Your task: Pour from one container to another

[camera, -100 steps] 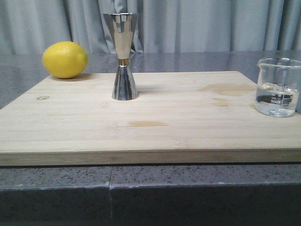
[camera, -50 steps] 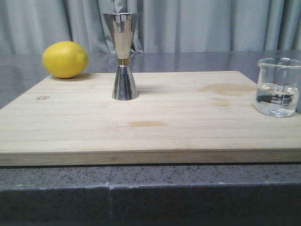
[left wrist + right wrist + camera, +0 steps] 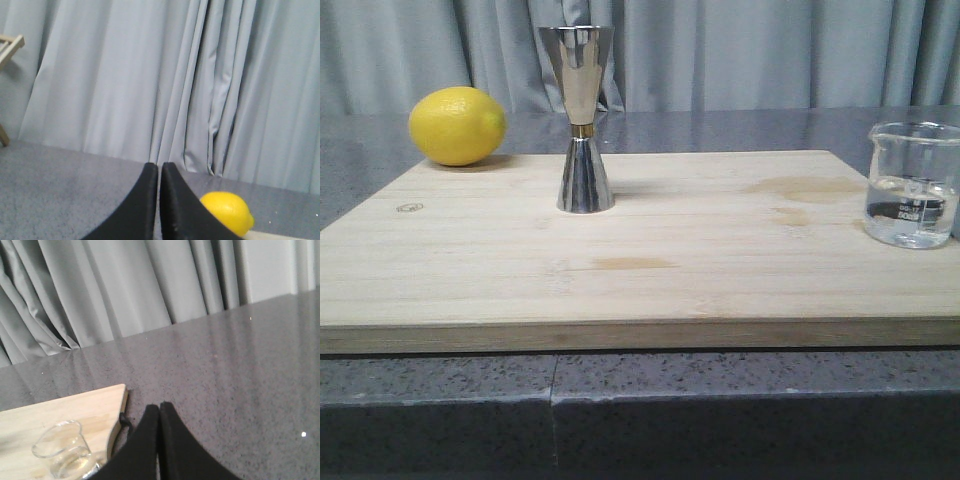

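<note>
A small clear glass beaker (image 3: 912, 185) with white marks and some clear liquid stands at the right edge of the wooden board (image 3: 650, 250). The right wrist view shows the beaker (image 3: 62, 452) beside my right gripper (image 3: 159, 407), which is shut and empty, off the board's corner. The tall mirror-steel jigger (image 3: 582, 118) with a gold waist band stands upright at the board's back, left of centre. My left gripper (image 3: 158, 167) is shut on nothing, pointing at the curtain. Neither gripper shows in the front view.
A yellow lemon (image 3: 457, 126) lies at the board's back left corner; the lemon (image 3: 227, 212) also shows just past my left fingers. Grey speckled countertop (image 3: 225, 370) surrounds the board. A grey curtain (image 3: 740, 50) hangs behind.
</note>
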Motion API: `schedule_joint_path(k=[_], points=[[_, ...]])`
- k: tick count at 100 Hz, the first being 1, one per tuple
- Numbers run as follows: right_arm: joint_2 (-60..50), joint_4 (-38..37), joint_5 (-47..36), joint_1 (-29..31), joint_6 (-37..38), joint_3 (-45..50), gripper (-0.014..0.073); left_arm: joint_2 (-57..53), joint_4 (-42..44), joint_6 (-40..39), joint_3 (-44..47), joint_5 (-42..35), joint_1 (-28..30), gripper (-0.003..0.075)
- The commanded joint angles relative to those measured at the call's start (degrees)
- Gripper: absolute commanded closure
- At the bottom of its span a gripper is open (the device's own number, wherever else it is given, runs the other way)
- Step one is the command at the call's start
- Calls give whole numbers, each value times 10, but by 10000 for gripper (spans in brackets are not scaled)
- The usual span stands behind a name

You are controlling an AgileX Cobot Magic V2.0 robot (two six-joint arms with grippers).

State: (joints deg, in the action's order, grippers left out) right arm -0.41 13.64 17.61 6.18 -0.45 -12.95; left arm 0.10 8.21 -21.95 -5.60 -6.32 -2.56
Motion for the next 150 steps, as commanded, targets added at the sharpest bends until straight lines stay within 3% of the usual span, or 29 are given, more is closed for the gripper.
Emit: schedule_joint_path(k=[1,23,30,40,52,72,83,94,107,115,138,150], points=[[14,-3,-3,2,-47,-66,666,32,8,-8,-74,5,-5,739],[123,-51,61,2,-79,-185,666,135,-22,-2,-244,220,-8,739],[167,-69,102,2,-79,-221,666,175,-46,50,-298,295,-21,739],[224,-82,151,2,-79,-264,666,236,-118,181,-368,400,-47,739],[266,-82,142,2,-79,-282,666,295,-138,229,-413,460,-69,739],[285,-98,132,2,-93,-282,663,346,-136,234,-424,452,-75,738],[287,-99,132,2,-93,-282,584,365,-164,264,-424,452,-75,700],[288,-99,125,2,-93,-282,431,378,-193,318,-424,447,-75,544],[288,-99,106,2,-93,-282,233,392,-221,329,-424,425,-75,209],[288,-95,99,2,-93,-282,174,399,-222,329,-424,401,-75,96],[288,-88,84,2,-93,-268,172,422,-295,333,-424,320,-75,80],[288,-71,80,-3,-93,-244,172,443,-306,403,-417,300,-75,80]])
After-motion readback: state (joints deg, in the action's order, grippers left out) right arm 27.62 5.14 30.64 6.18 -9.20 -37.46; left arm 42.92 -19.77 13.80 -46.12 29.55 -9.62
